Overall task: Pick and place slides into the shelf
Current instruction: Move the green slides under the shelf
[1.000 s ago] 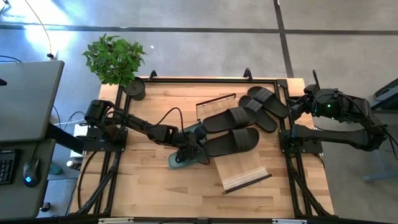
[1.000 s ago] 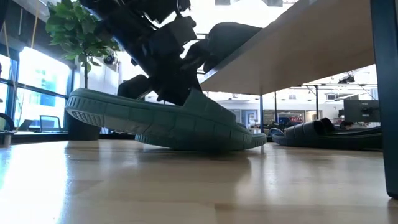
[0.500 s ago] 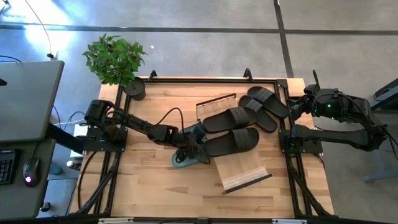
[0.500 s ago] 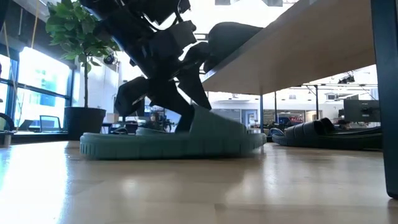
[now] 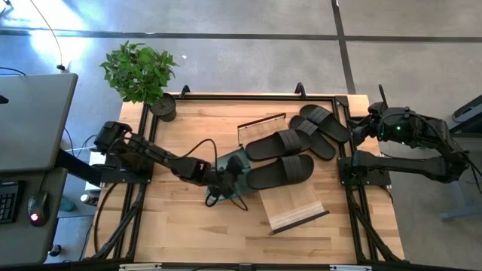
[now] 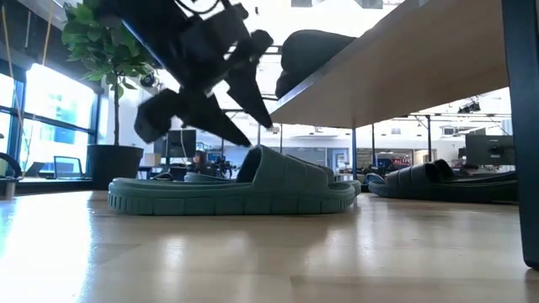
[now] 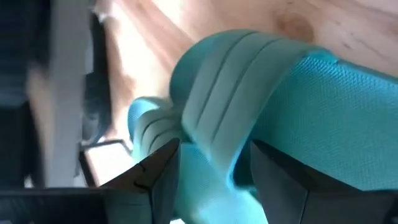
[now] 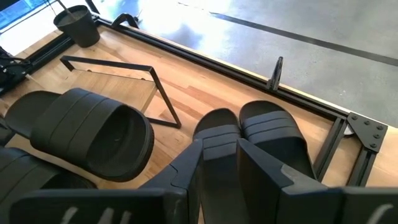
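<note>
One green slide [image 6: 236,187] lies flat on its sole on the worktop [image 5: 188,226], near the middle and just beside the shelf, partly under the plank's overhang as the low view shows it. Your left gripper [image 6: 210,105] hangs just above its strap, tilted, with its fingers spread on either side of the strap in the left wrist view and nothing clamped between them; I judge the slide to be loose on the wood, not held.

Two black slides [image 5: 280,156] sit side by side on the shelf's level plank, and another black pair [image 5: 322,126] lies near the worktop's far right corner. A second green slide lies beside the first, its strap showing in the left wrist view.

Your right gripper [image 8: 217,171] waits at the right edge above that far black pair, fingers set moderately apart and empty.

The step in hand looks like a re-grip or a set-down of the green slide short of the shelf. Next, you will likely draw the left gripper back off the strap, leaving the green slides on the worktop at the shelf's edge.
</note>
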`<control>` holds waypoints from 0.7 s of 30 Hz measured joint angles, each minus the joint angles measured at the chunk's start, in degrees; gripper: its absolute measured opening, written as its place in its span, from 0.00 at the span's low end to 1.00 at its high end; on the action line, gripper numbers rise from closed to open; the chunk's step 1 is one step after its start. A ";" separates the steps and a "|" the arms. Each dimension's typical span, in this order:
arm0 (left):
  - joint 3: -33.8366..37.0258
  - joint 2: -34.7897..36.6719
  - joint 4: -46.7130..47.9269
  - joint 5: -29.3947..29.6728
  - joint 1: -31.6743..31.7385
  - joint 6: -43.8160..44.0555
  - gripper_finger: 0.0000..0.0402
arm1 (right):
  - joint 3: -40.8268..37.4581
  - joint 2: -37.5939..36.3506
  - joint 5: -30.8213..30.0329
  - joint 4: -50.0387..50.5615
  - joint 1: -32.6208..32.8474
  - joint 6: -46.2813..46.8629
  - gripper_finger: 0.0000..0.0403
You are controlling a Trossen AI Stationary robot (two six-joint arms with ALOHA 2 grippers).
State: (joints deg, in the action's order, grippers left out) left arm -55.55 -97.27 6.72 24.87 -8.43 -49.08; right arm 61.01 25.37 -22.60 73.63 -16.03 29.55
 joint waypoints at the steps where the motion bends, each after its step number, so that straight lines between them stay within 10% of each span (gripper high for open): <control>1: 0.00 0.62 0.68 0.49 -0.01 0.97 0.45 | 0.00 0.02 0.01 0.00 0.02 -0.01 0.22; 12: 0.01 9.68 18.89 4.15 -0.86 21.85 0.45 | 0.00 0.00 0.13 0.00 0.00 0.00 0.22; 21: -5.28 18.92 41.36 1.73 -5.26 62.78 0.39 | 0.00 -0.01 0.34 0.70 0.02 -0.01 0.22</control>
State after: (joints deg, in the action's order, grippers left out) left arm -60.83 -78.35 48.08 26.60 -13.69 13.69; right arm 61.01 25.36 -22.26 74.33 -16.01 29.54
